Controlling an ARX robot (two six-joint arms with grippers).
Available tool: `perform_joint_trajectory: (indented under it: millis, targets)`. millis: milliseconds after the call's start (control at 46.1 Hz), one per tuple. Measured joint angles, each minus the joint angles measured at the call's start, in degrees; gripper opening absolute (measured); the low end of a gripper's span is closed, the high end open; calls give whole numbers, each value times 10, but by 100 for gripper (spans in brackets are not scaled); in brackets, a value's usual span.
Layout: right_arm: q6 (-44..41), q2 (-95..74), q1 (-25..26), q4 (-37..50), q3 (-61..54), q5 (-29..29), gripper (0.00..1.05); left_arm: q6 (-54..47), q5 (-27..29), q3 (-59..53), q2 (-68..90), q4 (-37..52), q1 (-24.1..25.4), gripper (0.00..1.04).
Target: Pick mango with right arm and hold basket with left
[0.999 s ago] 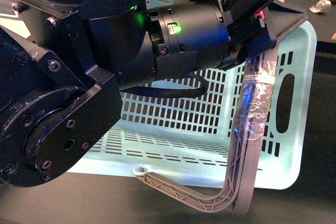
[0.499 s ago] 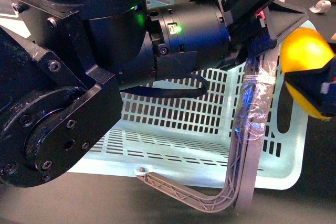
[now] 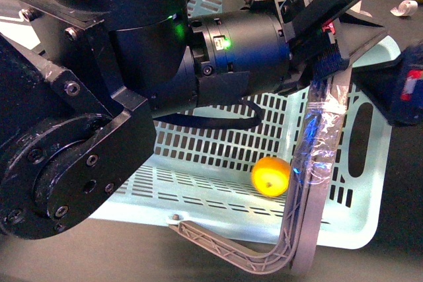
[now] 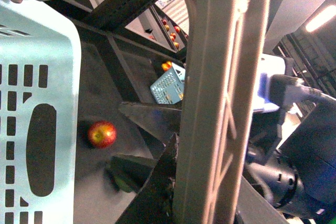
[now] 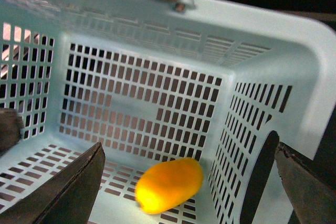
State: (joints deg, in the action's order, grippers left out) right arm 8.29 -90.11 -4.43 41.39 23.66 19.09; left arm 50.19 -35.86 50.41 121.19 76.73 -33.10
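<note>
While the left tool point(image 3: 328, 54) was clenched on the taped grey-brown handle point(image 3: 320, 137) to steady the light turquoise slotted plastic basket point(image 3: 370, 222), the small smooth yellow oval mango point(image 3: 271, 176) lay on its floor beneath the released, empty right tool point(image 5: 189, 150).

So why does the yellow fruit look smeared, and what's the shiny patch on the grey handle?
Right wrist view: the mango is smeared, likely moving, while the basket slots look sharp. Front view: the clear tape catches glare.

Three close views of one basket point(image 3: 367, 226)
</note>
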Motion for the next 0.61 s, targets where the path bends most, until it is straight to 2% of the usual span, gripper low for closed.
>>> perform_joint_trajectory:
  millis: [130,326,499,608]
  targets:
    - [10,87,28,-24,-25,-7,97,3,3,0,0,0,0,10]
    - [44,206,85,-68,-71,-94,97,-1,2,1,0,0,1,10]
    - [59,279,119,-113,-106,-117,97,2,2,1,0,0,1,10]
    - [64,356,136,-173,-132,-129,97,2,2,1,0,0,1,10]
